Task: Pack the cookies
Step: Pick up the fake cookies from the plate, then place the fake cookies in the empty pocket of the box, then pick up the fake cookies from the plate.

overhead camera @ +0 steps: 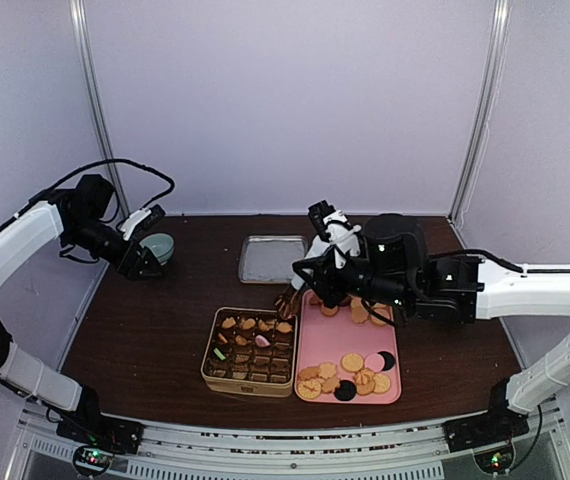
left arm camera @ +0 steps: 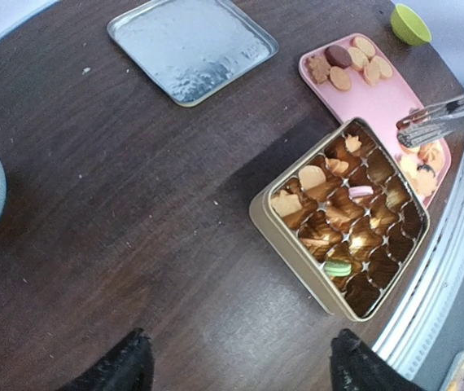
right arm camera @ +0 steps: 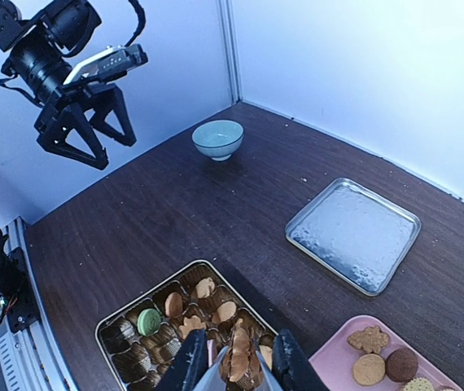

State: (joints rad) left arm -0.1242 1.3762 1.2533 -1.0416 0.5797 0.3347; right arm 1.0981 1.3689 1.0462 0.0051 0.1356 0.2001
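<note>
Tan cookie (right arm camera: pixel 236 361) in tongs (left arm camera: pixel 444 114) between right jaws, over tin (left arm camera: pixel 297 259).

Bench (overhead camera: pixel 155 330) is dark brown wood grain, with five items sitting directly on it. Square silver tray (overhead camera: pixel 271 258) is at centre rear, flat. Gold compartmented tin (overhead camera: pixel 247 386) is at centre front, with the pink tray (overhead camera: pixel 330 340) just beside it on the right; can't tell if they touch. Pale blue-green bowl (overhead camera: pixel 159 246) is upright at rear left, well apart from the rest. Small green cup (left arm camera: pixel 409 23) is near the pink tray's far end. A few pale specks (left arm camera: pixel 85 71) lie on the bare surface.
</note>
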